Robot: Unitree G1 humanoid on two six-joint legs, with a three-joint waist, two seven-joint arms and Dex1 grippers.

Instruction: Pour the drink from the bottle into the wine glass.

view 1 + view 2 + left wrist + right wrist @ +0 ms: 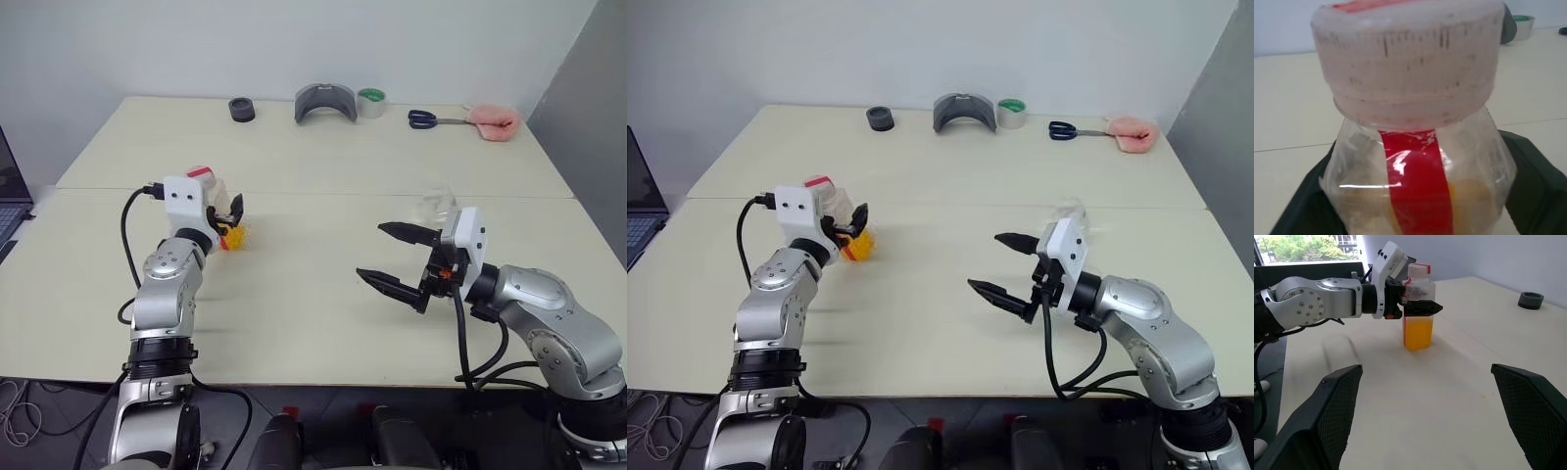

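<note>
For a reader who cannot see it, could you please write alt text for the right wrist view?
The left gripper closes around the upper part of an upright bottle of orange drink, standing on a pale table. The right gripper's two black fingers spread wide in the foreground.

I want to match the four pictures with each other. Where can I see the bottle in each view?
Left eye view: bottle left of centre, at the left claw.
Right eye view: left of centre, beside the same claw.
Left wrist view: very close, with its cap on, between the black fingers.
Right wrist view: upper middle, standing on the table.
Shared landmark: the bottle's red label strip.
</note>
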